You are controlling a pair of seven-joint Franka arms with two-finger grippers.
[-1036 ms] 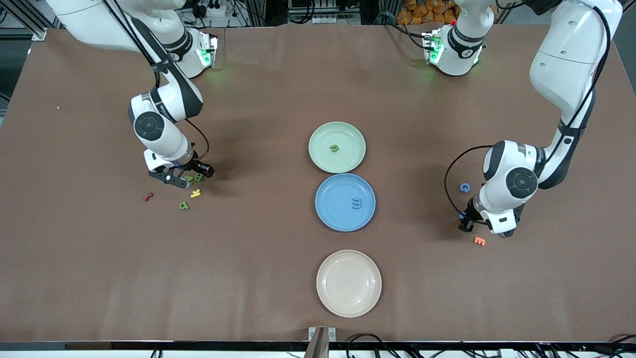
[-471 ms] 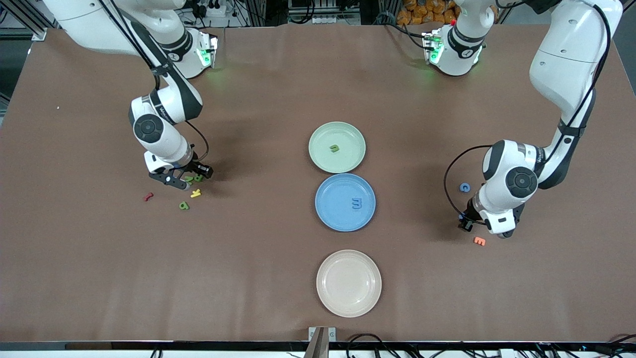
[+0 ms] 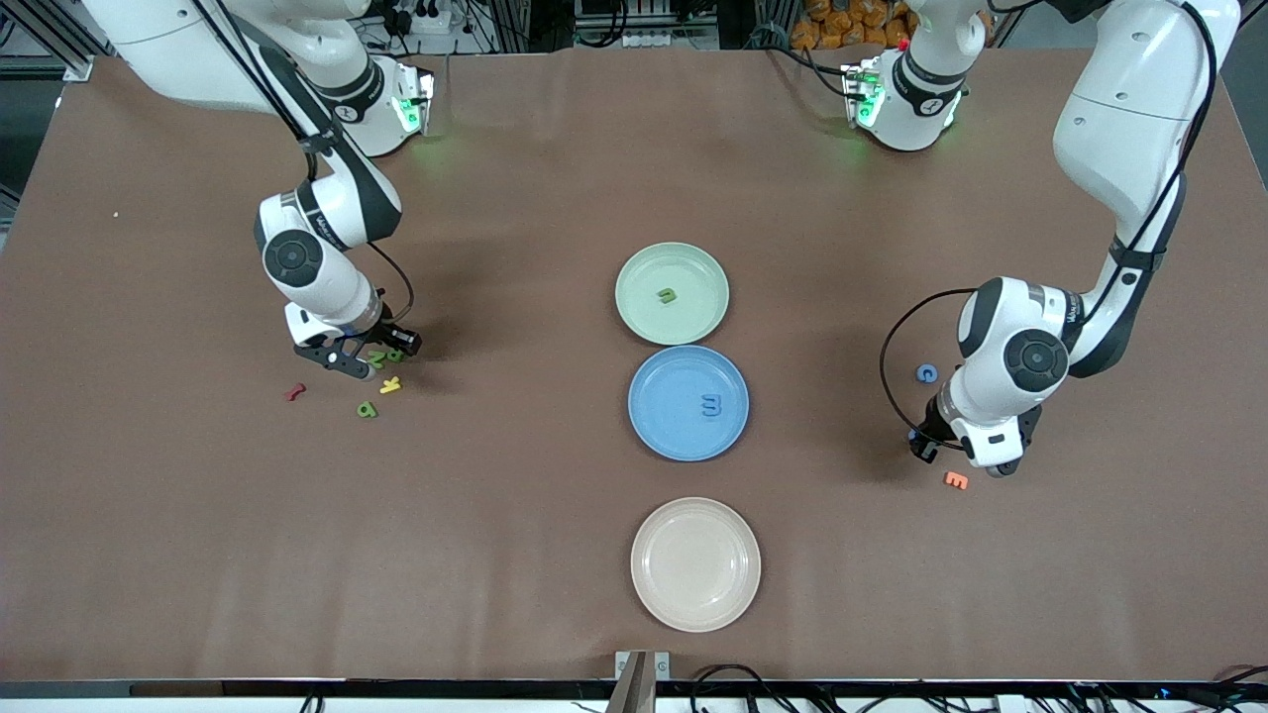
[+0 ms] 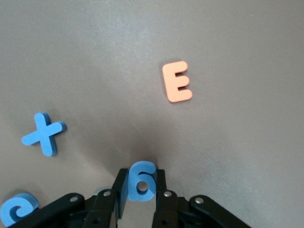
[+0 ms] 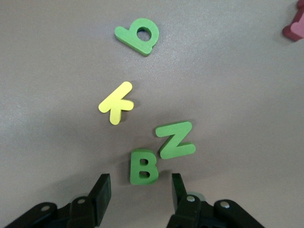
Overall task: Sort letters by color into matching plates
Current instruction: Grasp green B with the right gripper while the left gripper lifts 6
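Note:
My left gripper (image 4: 141, 176) is shut on a blue 6 (image 4: 142, 184) low over the table, beside an orange E (image 4: 176, 81); in the front view it (image 3: 925, 447) is at the end of the arm on the right. A blue X (image 4: 43, 133) and a blue C (image 3: 926, 373) lie loose nearby. My right gripper (image 5: 139, 183) is open, its jaws on either side of a green B (image 5: 144, 166) that lies next to a green Z (image 5: 175, 139). A further green letter (image 3: 368, 409) lies nearer the camera. The pale green plate (image 3: 644, 287) holds one green letter (image 3: 667, 295). The blue plate (image 3: 664, 421) holds one blue letter (image 3: 711, 404).
A beige plate (image 3: 695, 564) sits nearest the front camera, in line with the other two plates. A yellow K (image 5: 116, 102) and a red letter (image 3: 294, 392) lie by the green letters. The orange E (image 3: 956, 479) lies just nearer the camera than my left gripper.
Both arms have shifted only slightly. My right gripper has edged a little away from the plates over the green letters. My left gripper has crept a little toward the plates with the 6.

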